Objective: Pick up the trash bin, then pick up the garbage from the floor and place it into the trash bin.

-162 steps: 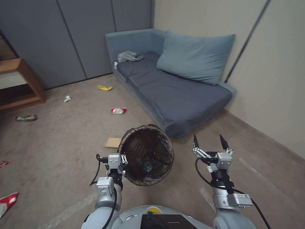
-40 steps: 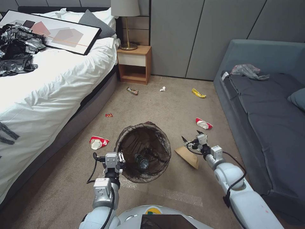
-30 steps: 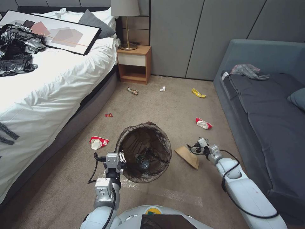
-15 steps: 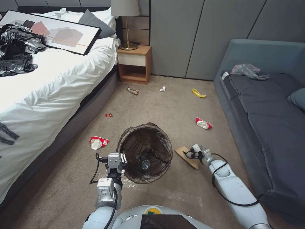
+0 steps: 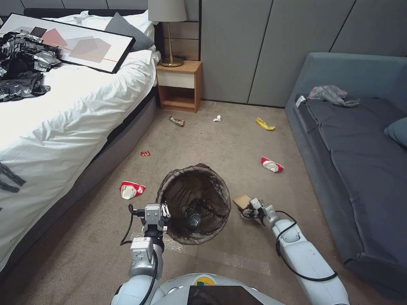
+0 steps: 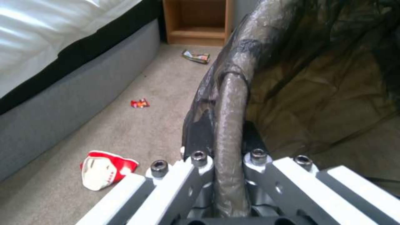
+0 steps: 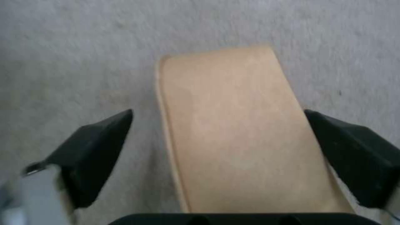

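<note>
Trash bin [image 5: 196, 203] held off the carpet, rim pinched between the closed jaws of the left gripper [image 5: 157, 213], forearm upright below; clear bottle [image 5: 191, 217] lying inside. Right gripper [image 5: 251, 208] reached low beside the bin, jaws spread either side of the tan paper bag [image 7: 242, 131] lying flat. No legible writing anywhere.

Your robot wears glossy white arm shells with black cables looping past silver wrist blocks; the right gripper [image 7: 217, 150] has black fingers.
</note>
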Robot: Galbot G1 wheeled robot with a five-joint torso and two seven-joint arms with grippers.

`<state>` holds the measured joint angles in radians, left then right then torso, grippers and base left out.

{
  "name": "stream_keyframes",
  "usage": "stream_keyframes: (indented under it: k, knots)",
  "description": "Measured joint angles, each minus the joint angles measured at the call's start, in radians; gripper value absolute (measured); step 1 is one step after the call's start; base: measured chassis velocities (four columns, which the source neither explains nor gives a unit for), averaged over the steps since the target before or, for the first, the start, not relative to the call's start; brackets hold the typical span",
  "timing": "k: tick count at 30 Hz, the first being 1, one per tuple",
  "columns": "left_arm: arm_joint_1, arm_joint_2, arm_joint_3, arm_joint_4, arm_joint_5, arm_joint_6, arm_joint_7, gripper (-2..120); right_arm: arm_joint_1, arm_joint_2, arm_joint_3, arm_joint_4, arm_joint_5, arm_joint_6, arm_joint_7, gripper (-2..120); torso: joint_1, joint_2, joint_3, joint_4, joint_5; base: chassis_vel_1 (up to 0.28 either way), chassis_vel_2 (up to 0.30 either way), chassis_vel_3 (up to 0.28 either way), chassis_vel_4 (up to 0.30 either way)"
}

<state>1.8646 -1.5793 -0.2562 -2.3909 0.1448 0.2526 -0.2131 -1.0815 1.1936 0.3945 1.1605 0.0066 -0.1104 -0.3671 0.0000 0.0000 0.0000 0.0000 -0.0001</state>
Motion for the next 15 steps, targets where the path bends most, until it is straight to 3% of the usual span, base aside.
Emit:
stream_keyframes:
  k: [15]
  knots:
    - [0.005,0.002,0.0,-0.006,0.005,-0.002,-0.001,0,0.008,0.015,0.025,-0.106,-0.013,0.054,0.007,44,0.0,0.0,0.0,0.0003,-0.0001,0.0,0.0,0.0,0.0]
